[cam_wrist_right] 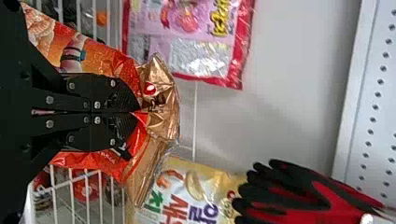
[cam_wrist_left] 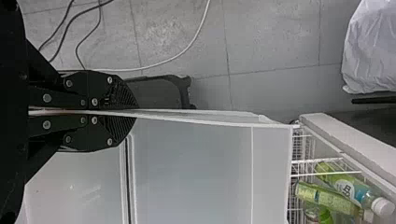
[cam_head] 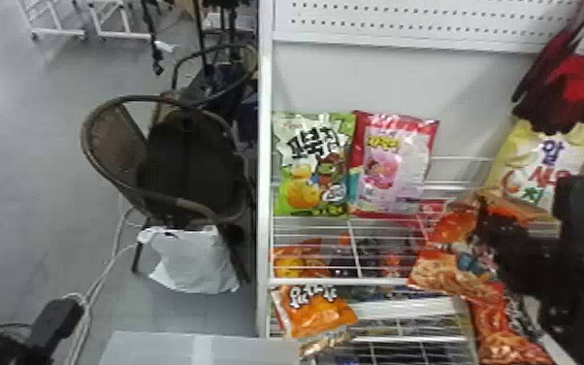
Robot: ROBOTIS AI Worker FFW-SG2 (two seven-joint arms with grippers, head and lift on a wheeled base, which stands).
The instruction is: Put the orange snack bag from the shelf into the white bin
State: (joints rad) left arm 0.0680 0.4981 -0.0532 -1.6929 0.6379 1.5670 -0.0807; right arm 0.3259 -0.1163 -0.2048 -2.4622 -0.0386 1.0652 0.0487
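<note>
going big to small here. could easily snag on the wire shelf [cam_head: 334,281] while swinging across, given wires this close to a floppy bag. could also miss the white bin [cam_wrist_left: 196,158], or buckle its thin wall by tugging too hard on the rim, pinched tight in the left gripper [cam_wrist_left: 133,111]. then maybe lose the orange snack bag [cam_wrist_right: 107,56]: clamped in the closed right gripper [cam_wrist_right: 137,112] in front of the shelf, but just near the crinkly coppery end, so likely to sag, swing or slide loose. might knock down the orange packet [cam_head: 317,315] lower on the shelf too, if carried too low.

as for stuff hard to see: cut off at the bottom of the head view, both shelf and bin. no clear look at the bin's floor either. can't tell for sure where to draw the line between the bag's lower end and the orange stuff below it. pretty murky around the right fingertips in the head view, all dark blur.
</note>
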